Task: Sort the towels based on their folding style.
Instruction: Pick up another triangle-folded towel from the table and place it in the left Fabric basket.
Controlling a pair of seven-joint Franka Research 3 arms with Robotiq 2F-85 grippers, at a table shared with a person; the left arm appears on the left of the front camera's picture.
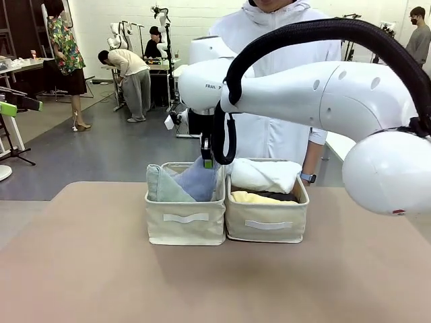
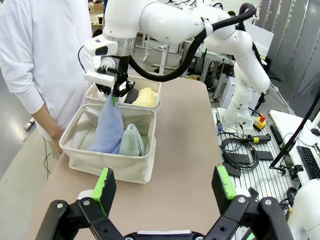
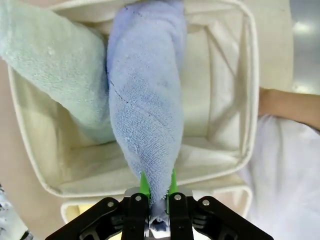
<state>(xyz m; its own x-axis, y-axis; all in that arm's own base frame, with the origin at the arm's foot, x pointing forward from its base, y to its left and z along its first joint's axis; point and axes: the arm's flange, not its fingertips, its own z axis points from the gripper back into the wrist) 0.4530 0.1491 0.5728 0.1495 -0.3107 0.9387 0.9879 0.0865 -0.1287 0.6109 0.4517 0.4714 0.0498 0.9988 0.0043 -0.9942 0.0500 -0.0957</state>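
Note:
My right gripper (image 1: 208, 161) (image 2: 114, 97) (image 3: 157, 186) is shut on the tip of the blue cone towel (image 1: 197, 178) (image 2: 108, 129) (image 3: 145, 105), which hangs down into the left beige basket (image 1: 186, 219) (image 2: 107, 165) (image 3: 235, 95). The pale green cone towel (image 1: 161, 185) (image 2: 132, 141) (image 3: 55, 60) leans beside it in the same basket. In the right basket (image 1: 267, 225) (image 2: 155, 97) lie a white rolled towel (image 1: 266, 175), a yellow one (image 1: 252, 198) (image 2: 145, 96) and a dark one (image 1: 286, 197). My left gripper (image 2: 165, 182) stands open, well back over the table.
A person in a white coat (image 1: 269, 134) (image 2: 40, 55) stands right behind the baskets, a forearm (image 3: 287, 102) near the left basket's far wall. The brown tabletop (image 1: 101, 269) in front of the baskets is bare. My right arm (image 1: 323, 94) spans above the right basket.

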